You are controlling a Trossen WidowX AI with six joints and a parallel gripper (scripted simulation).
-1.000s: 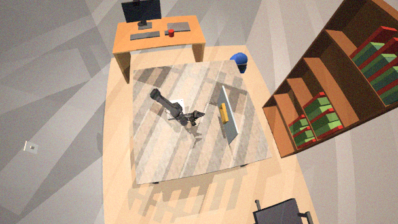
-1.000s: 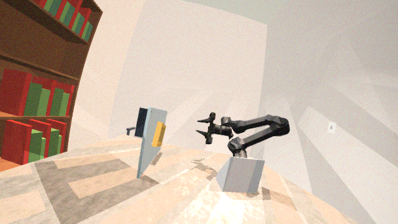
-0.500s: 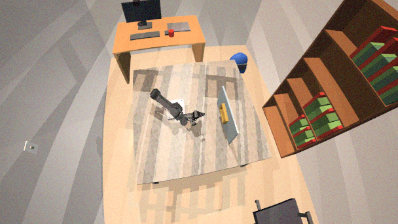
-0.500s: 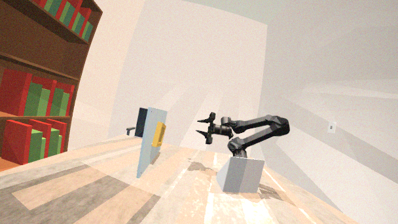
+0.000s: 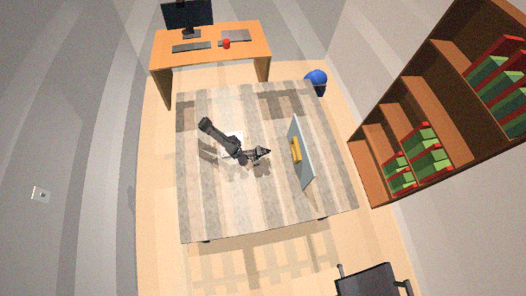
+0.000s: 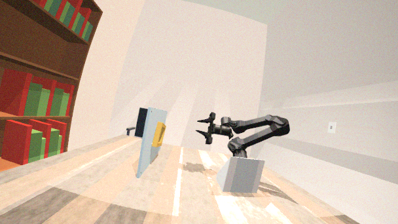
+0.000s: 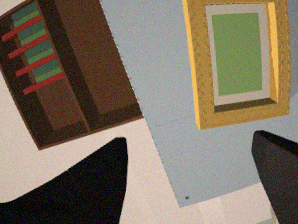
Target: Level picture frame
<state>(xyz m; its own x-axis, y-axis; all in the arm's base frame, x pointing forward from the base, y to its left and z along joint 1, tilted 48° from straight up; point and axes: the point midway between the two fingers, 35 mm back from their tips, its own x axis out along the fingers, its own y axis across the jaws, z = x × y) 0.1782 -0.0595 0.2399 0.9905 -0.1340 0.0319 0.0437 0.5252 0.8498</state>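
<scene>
Striped light and shade cross the counter [image 5: 225, 199] [image 6: 111, 196] — on it stands a pale blue panel [image 5: 306, 166] [image 6: 146, 141] [image 7: 167, 150]. The yellow frame [image 5: 295, 150] [image 6: 158, 134] [image 7: 201, 75] hangs on the panel; the gripper [image 5: 269, 152] [image 6: 197, 126] [image 7: 192, 144], partway open — holding nothing — is well apart from it.

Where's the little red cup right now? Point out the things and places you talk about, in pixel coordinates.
In the top view, the red cup [image 5: 226, 43] stands on the orange desk [image 5: 242, 60] at the upper left, right of the keyboard [image 5: 191, 47].
</scene>
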